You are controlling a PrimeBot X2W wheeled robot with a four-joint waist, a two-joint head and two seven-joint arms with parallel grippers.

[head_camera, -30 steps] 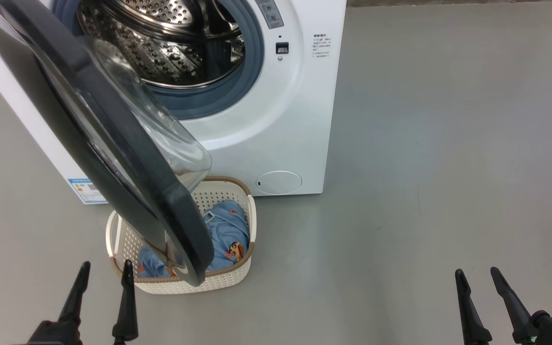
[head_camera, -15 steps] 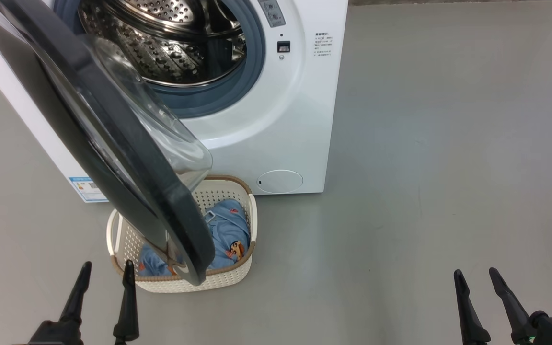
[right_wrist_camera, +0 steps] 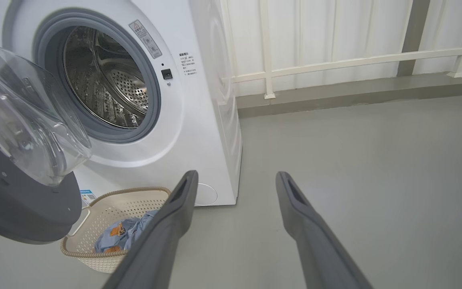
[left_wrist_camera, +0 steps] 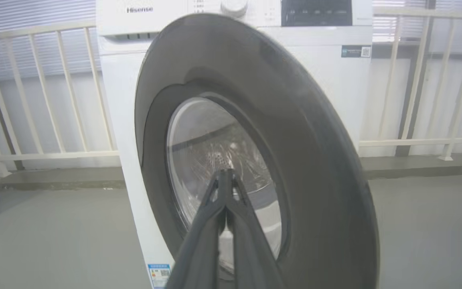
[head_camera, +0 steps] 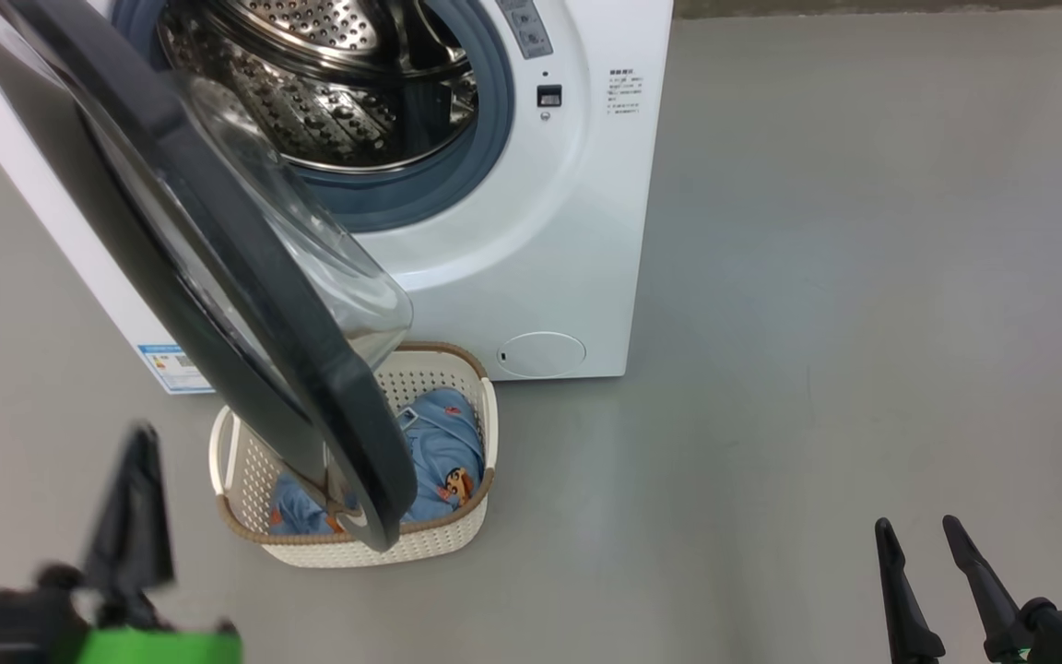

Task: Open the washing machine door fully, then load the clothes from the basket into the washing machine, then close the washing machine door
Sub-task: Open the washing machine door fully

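The washing machine (head_camera: 531,240) stood on the grey floor (head_camera: 817,323) with its steel drum (head_camera: 328,83) and grey-blue gasket (head_camera: 457,175) exposed. The washing machine door (head_camera: 245,277) was swung partway out from the machine's front on the robot's left side, glass bowl facing the opening. Its black rim reached out over the ground in front of the machine. The basket (head_camera: 439,544) sat on the floor just in front of the machine's lower front, beside the small round flap (head_camera: 540,353), and the door's lower rim overhung its left half. The clothes (head_camera: 443,443) lay inside the basket, light blue with a cartoon patch showing, partly hidden behind the door's rim. The left gripper (left_wrist_camera: 225,174) was out in front of the machine on the outer side of the door, pointing at its glass. Its two fingers were pressed together at the tips with nothing between them, and in the head view it was only a dark blur. The right gripper (head_camera: 916,524) was well out from the machine, off to its right over bare floor. Its jaws stood wide apart and empty.
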